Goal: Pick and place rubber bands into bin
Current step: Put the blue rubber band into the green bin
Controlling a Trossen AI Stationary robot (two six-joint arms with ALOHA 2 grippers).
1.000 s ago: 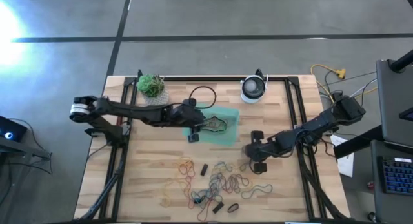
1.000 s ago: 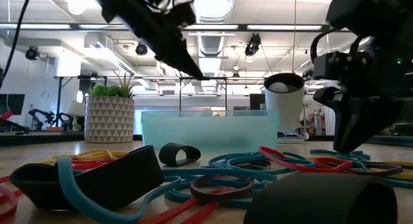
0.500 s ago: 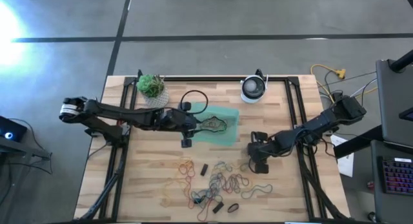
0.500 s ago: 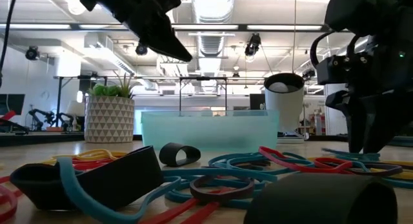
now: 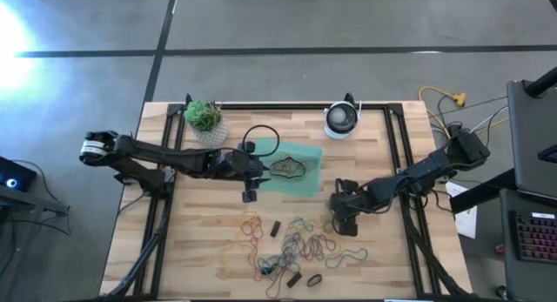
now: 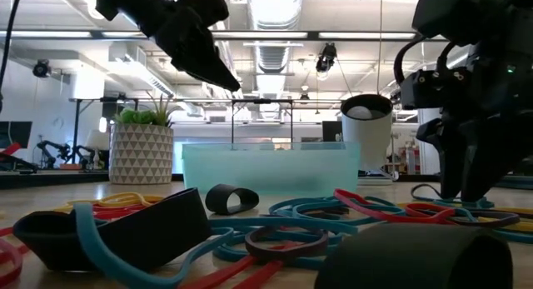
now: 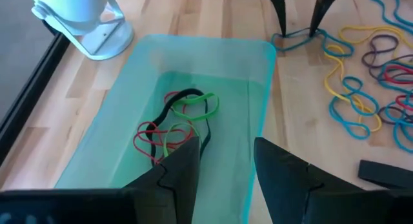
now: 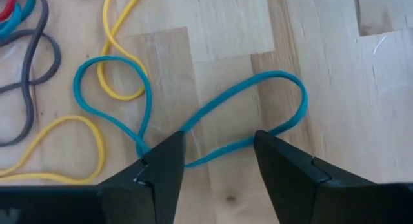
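Lower now than a moment ago, the right gripper [image 8: 216, 161] straddles a teal rubber band [image 8: 213, 130], fingers apart. Left gripper [image 7: 226, 166], parted, hovers over the bin [image 7: 258, 82]; bands inside partly hidden.

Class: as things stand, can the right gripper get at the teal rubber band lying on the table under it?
Probably yes: the right gripper hangs open over the teal rubber band, nothing covering it.

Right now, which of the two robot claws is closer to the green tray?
The left. The left gripper hangs open at the bin's left edge; the right gripper is open too, off past its lower right corner, over a teal rubber band.
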